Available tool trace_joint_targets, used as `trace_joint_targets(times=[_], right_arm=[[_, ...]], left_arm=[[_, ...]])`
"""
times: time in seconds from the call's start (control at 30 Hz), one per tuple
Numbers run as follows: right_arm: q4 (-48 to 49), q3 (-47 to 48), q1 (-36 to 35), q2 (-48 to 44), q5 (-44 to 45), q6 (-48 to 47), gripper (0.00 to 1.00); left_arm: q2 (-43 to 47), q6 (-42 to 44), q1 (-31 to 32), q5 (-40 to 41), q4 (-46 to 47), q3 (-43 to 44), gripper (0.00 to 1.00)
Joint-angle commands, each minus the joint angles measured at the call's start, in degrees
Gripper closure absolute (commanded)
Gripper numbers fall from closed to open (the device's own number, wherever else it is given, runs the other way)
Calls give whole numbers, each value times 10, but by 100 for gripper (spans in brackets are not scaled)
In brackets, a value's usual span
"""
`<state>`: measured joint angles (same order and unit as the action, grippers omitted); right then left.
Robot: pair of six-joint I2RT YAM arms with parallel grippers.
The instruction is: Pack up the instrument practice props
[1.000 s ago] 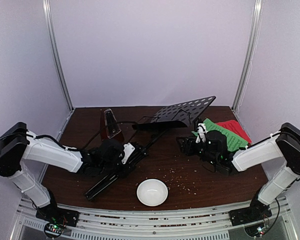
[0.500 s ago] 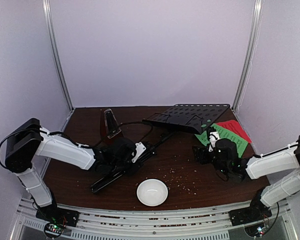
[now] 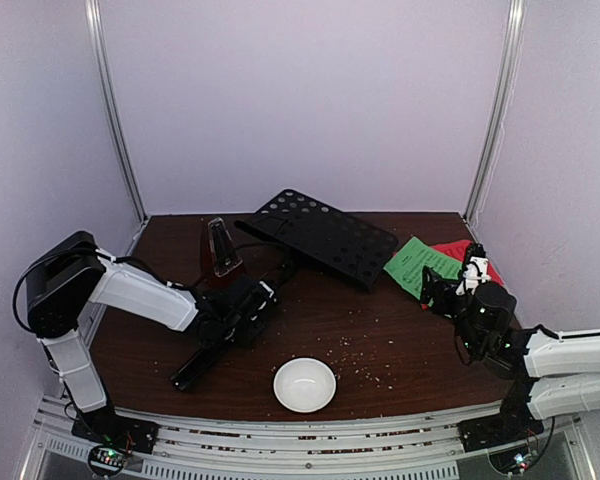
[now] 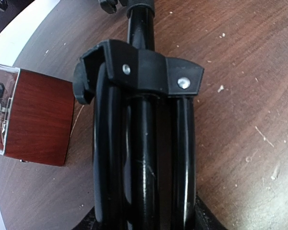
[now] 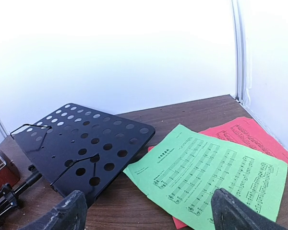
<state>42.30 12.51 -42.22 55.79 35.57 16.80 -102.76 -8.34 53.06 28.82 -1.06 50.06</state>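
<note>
Left gripper (image 3: 246,308) clamped on music stand (image 3: 320,235) folded legs, metronome (image 3: 220,250) just beside. Right gripper (image 5: 148,203) wide open, empty, facing green sheet (image 5: 206,170) overlapping red sheet (image 5: 249,136), right edge.

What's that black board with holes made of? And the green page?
The music stand looks like thin metal painted matte black: stiff, flat, neat punched round holes, though it could be hard plastic. The green sheet looks like paper: thin, lying flat, printed with music.
</note>
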Motion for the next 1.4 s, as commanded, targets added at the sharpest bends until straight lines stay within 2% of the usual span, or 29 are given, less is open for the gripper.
trace_joint_targets(times=[0.0, 0.13, 0.43, 0.47, 0.93, 1.03, 1.13, 1.23, 1.37], right_arm=[[-9, 3, 5, -20, 23, -9, 8], [-53, 27, 14, -25, 19, -11, 7], [-97, 36, 41, -49, 14, 10, 7], [-97, 33, 44, -51, 14, 13, 7], [-103, 33, 58, -61, -2, 14, 7], [-122, 65, 60, -57, -33, -11, 6], [-200, 138, 77, -37, -118, -22, 4], [-287, 216, 115, -8, -182, -10, 3], [-345, 256, 221, 33, -317, 20, 2]], left_arm=[[25, -16, 10, 24, 88, 10, 100], [6, -22, 9, 35, 56, 29, 100], [1, -43, 9, 0, 54, 32, 52], [1, -43, 9, -1, 53, 32, 49], [29, -59, 10, -47, 72, 16, 23], [72, -49, 9, -79, 84, 21, 16], [141, -59, 2, -116, 86, 25, 10], [241, -86, -41, -167, 107, -8, 2], [339, -138, -182, -320, 101, -65, 2]])
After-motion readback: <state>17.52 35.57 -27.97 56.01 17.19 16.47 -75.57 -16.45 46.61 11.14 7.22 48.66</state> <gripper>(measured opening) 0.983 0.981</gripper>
